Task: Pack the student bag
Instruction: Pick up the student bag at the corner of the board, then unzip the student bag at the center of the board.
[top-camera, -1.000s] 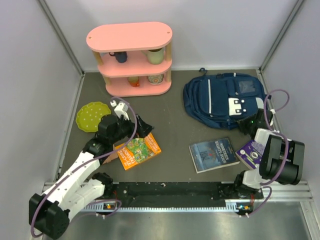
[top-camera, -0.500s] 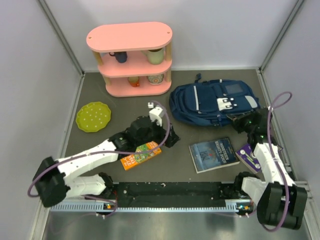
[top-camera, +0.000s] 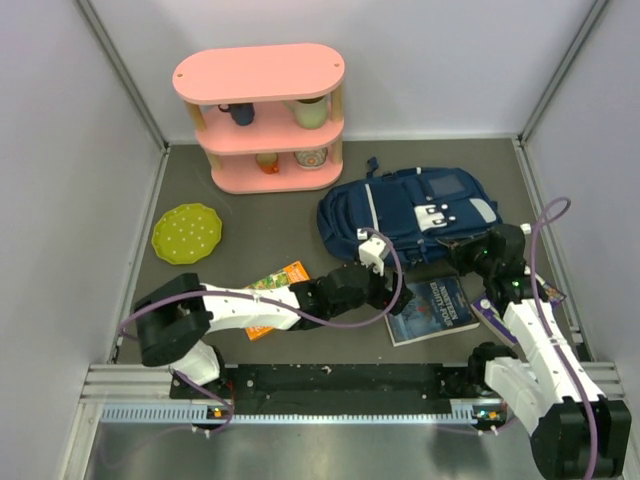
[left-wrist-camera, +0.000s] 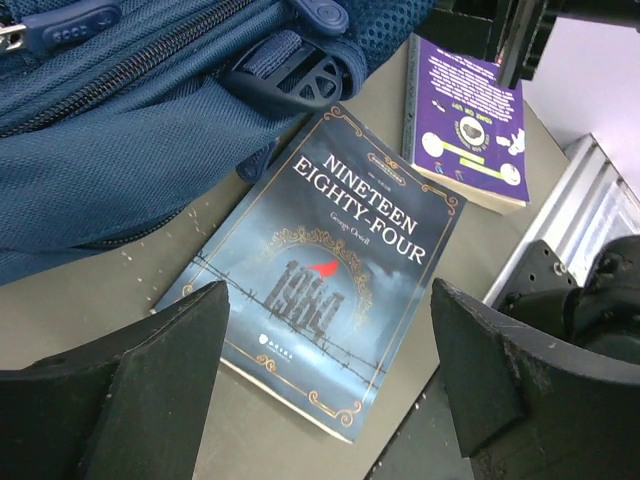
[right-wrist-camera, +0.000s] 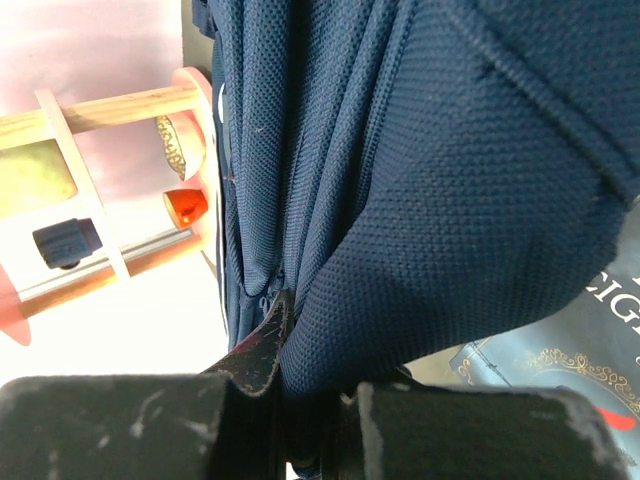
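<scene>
Left tool is hanging low over the novel, its jaws standing wide apart and framing the near half of the cover, with no contact that I can see. Right tool is pinching a fold of the bag at the bag's near right corner, jaws closed tight on the navy fabric.

Bag is lying flat at the back right of the tabletop, front pockets facing up. Its far left corner is sitting near the foot of the shelf but apart from it. Its near edge is bulging right up to the novel's far corner, and a dark buckle is resting just beside that corner.

Purple book is lying just beside the novel's right edge, partly under the right arm and close to the front rail. Orange book is peeking out from behind the left forearm, which is stretching across the front of the tabletop.

Bare tabletop is showing between the plate and the bag, and in a narrow band between the bag and the right wall. Plate is sitting near the left wall, well apart from the books and the bag.
</scene>
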